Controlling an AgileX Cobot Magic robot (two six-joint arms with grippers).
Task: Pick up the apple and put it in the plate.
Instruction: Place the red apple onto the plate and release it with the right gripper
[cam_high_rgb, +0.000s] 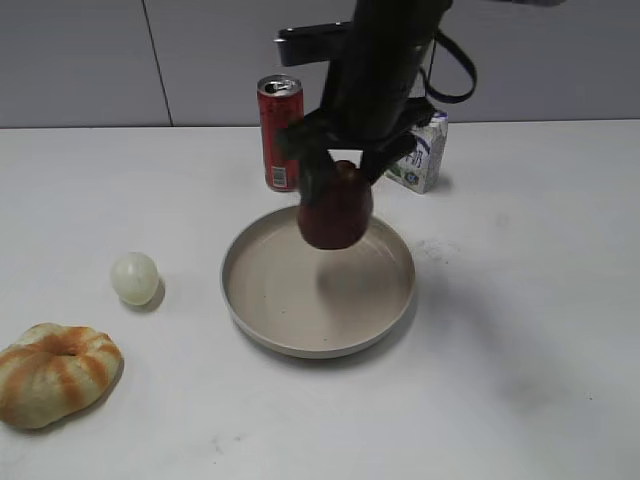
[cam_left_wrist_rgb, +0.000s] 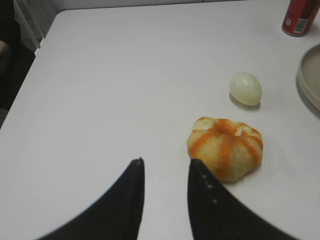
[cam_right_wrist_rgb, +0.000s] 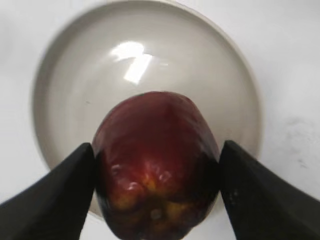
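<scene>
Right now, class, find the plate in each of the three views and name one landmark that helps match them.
Exterior view: the plate lies at the centre of the table, under the held apple.
Left wrist view: only its rim shows, at the right edge.
Right wrist view: it fills the frame behind the apple.
Shared landmark: the red can beside the plate, also in the left wrist view.

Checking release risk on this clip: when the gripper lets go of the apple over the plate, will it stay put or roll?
The apple looks rounded and glossy, so it may roll a little. The plate's raised rim should probably contain it. It looks firm between the right gripper's fingers.
</scene>
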